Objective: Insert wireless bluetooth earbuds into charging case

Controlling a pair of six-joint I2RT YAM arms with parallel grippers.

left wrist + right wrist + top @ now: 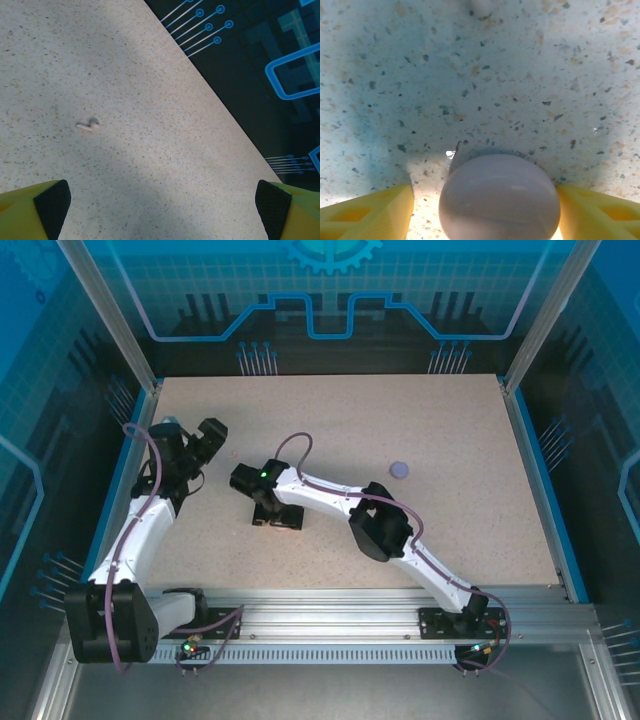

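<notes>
In the right wrist view, a round pale pinkish charging case [499,197] lies on the speckled table between the yellow fingers of my right gripper [485,212]. The right finger sits at the case's edge, while a strip of table shows between the case and the left finger [380,212]. A small pale thing [481,5], cut off by the top edge, lies beyond the case. In the left wrist view, one pale earbud [88,125] lies on the table ahead of my left gripper [162,212], which stands wide open with nothing in it. From above, my right gripper [272,515] points down left of centre and my left gripper [208,438] hangs at the far left.
A round purple disc [400,469] lies right of centre on the table. The table's back edge runs well away from the pale earbud, with a dark patterned wall beyond. Aluminium posts [110,310] and blue panels fence the table.
</notes>
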